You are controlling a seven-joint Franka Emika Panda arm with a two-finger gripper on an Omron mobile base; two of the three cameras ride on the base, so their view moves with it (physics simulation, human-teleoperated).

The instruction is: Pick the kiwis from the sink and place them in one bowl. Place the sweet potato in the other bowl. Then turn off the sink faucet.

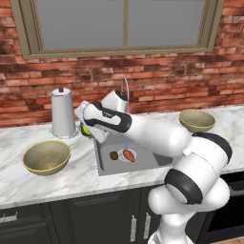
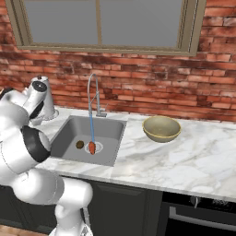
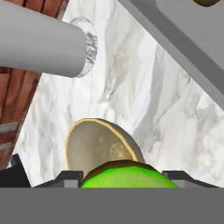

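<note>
Seen from the hand: bright green round lime [image 3: 129, 175] pinched between the two dark finger tips of the gripper [image 3: 122, 177], above the near wide olive-gold bowl [image 3: 98, 146] on white marble counter [image 3: 166, 113], with the white cylindrical paper-towel holder [image 3: 41, 43] alongside. From the left base: same green fruit [image 1: 86, 129] by the holder [image 1: 63, 114], over the counter left of the grey steel sink [image 1: 107, 162]. From the right base: dark brown kiwi [image 2: 79, 144] and orange-red sweet potato [image 2: 91, 147] lying by the drain, under blue water from the chrome gooseneck faucet [image 2: 94, 94]; second olive-gold bowl [image 2: 161, 128] right of the basin.
</note>
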